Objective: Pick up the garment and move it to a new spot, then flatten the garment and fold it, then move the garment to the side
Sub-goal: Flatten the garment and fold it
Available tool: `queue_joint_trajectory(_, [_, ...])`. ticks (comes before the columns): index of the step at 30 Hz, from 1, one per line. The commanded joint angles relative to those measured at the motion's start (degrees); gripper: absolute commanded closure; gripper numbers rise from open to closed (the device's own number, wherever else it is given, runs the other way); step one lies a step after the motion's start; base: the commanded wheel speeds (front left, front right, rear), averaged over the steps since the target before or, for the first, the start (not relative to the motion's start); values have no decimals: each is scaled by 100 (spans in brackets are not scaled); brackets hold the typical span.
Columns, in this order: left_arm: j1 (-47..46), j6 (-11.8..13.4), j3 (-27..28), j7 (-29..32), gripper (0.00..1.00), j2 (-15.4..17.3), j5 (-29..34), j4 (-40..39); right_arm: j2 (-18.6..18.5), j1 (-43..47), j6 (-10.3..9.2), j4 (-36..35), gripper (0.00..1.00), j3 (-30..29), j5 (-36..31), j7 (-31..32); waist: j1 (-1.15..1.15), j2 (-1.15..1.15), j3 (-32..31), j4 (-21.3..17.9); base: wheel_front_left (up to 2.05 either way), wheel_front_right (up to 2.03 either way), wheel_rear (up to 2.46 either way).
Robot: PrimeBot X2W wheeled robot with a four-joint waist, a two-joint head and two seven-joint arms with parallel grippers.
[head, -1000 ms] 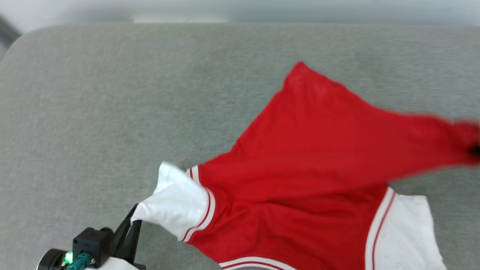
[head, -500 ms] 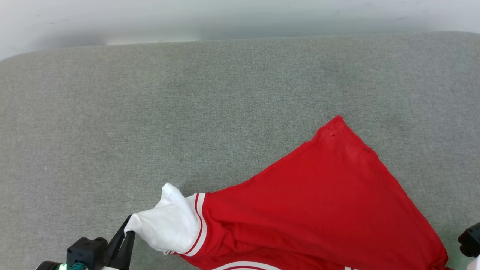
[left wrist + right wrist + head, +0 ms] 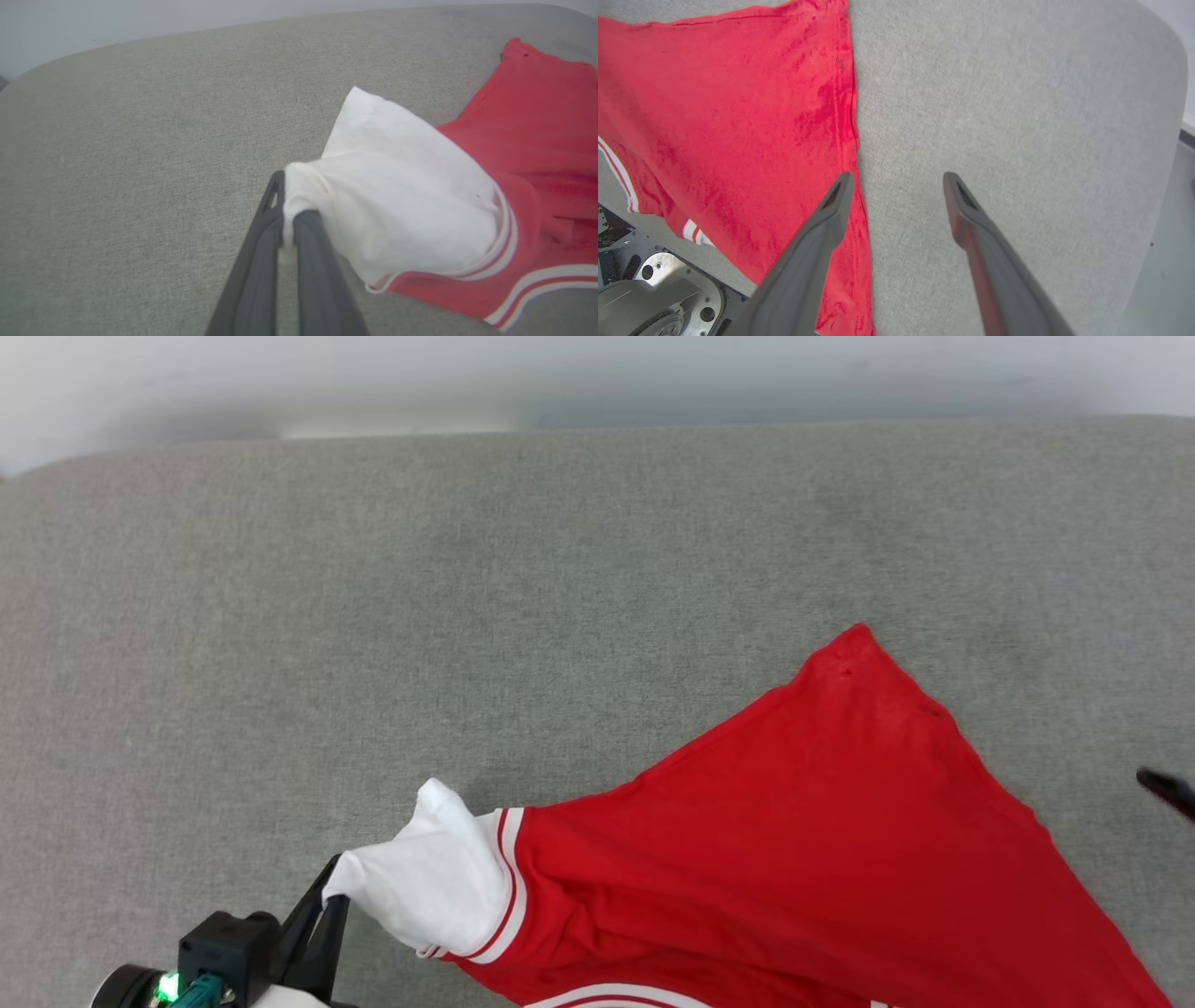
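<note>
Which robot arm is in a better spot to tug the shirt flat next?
Probably left: the left tool is shut on the white sleeve of the shirt. The right tool is open beside the shirt, holding nothing.

Free room across grey cushion (image 3: 373, 569), left & far side; garment (image 3: 794, 859) over near-right part.

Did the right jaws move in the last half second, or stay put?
Yes. The right gripper has risen up the head view, toward the grey cushion's far edge and away from the garment's lower hem, jaws open and holding nothing.
</note>
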Motion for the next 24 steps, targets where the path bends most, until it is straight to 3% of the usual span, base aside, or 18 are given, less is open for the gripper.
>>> queue_joint_trajectory(1, [-118,-22,-23,17,100,-26,53,-19,3,-229,-4,-173,0,-40,-90,198,1,0,101,86,0,0,0])
queue_joint_trajectory(8, [-561,-188,-122,93,100,-146,240,20,486,-1776,-4,-433,0,597,-479,1799,1,0,501,435,0,0,0])
queue_joint_trajectory(9, [-561,-188,-122,93,100,-146,240,20,486,-1776,-4,-433,0,597,-479,1799,1,0,501,435,0,0,0])
queue_joint_trajectory(14, [-869,-289,-201,122,100,-256,358,59,1158,-3002,-4,251,0,1273,-729,2638,1,0,834,690,0,0,0])
queue_joint_trajectory(18, [-1075,-347,-231,113,100,-332,433,68,1606,-3710,-4,962,0,1650,-879,2806,1,0,1102,852,0,0,0])
queue_joint_trajectory(24, [-1263,-397,-265,70,100,-499,487,139,2101,-4188,-4,1879,0,2053,-872,2487,1,0,1392,982,0,0,0])
